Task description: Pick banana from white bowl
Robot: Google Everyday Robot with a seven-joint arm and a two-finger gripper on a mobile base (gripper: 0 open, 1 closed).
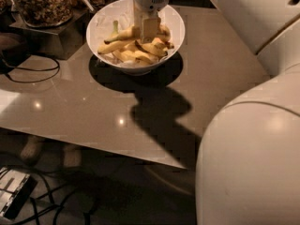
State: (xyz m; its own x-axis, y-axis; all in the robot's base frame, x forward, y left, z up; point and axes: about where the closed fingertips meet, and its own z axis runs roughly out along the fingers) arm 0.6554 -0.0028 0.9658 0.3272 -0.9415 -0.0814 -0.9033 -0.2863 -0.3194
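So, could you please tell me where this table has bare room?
Bare: the glossy tabletop in front of the round white bowl and right of it. Crowded: the bowl, where the claw hangs over yellow bananas, and back-left by the glass granola jar.

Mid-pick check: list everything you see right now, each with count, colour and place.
table: one, glossy beige, fills the middle
bowl: one, white, far middle of the table
long slim banana: one, yellow, left front inside the bowl
other bananas: several, yellow, piled in the bowl
jar: one, glass with brown granola, far left on a dark box
cable: one, black, looped at the table's left edge
flat box: one, dark, on the floor at bottom left, among cables
arm: one, white, fills the right side
claw: one, white, down over the middle of the bowl, among the bananas
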